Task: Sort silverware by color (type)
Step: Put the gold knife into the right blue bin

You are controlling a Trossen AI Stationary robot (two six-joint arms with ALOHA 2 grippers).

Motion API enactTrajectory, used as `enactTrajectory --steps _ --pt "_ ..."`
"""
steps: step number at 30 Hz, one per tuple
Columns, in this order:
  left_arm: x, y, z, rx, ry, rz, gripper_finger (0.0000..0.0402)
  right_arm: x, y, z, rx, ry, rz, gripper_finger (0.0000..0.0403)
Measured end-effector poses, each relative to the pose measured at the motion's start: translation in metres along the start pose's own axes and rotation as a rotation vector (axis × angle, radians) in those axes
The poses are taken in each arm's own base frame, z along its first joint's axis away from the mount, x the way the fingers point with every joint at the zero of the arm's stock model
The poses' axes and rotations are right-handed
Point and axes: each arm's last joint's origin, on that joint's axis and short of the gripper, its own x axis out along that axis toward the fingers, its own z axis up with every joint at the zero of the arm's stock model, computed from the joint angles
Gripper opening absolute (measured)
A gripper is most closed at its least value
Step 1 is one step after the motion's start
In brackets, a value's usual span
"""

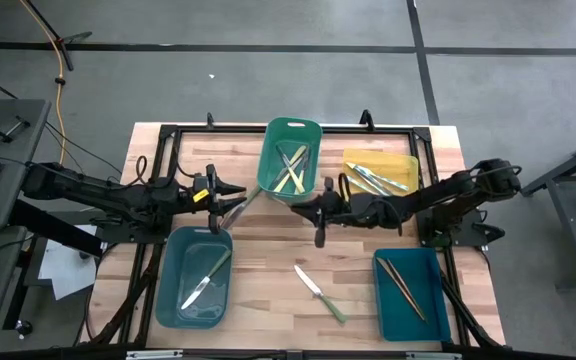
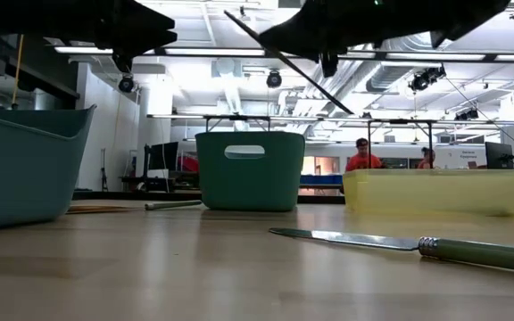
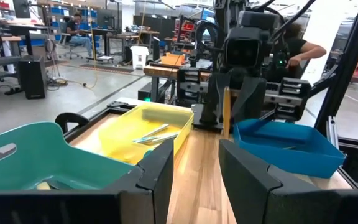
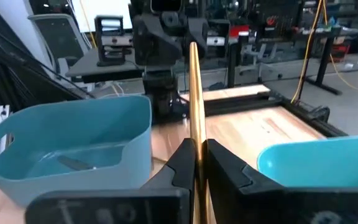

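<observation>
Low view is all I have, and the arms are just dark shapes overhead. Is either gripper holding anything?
Observer: Yes. The right gripper is shut on a brown-handled utensil.
Operator: And the left one?
Observer: The left gripper is open and empty, near the green bin.
Operator: What's in the blue bin at my right edge?
Observer: The blue bin holds other brown-handled pieces.

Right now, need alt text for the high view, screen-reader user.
Two dark arms meet over a wooden table: the right gripper is shut on a thin brown-handled utensil, the left gripper open and empty. Four plastic bins hold sorted silverware: green bin, yellow bin, light teal bin, blue bin. A green-handled knife lies loose on the wood.
</observation>
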Motion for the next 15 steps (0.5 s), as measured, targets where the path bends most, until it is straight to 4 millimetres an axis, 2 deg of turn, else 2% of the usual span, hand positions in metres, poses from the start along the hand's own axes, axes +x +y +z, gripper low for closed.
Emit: enactTrajectory --steps 15 --pt "0.0 0.0 -0.0003 0.001 0.003 0.0 0.0119 0.0003 0.0016 0.004 0.022 0.007 0.044 0.0016"
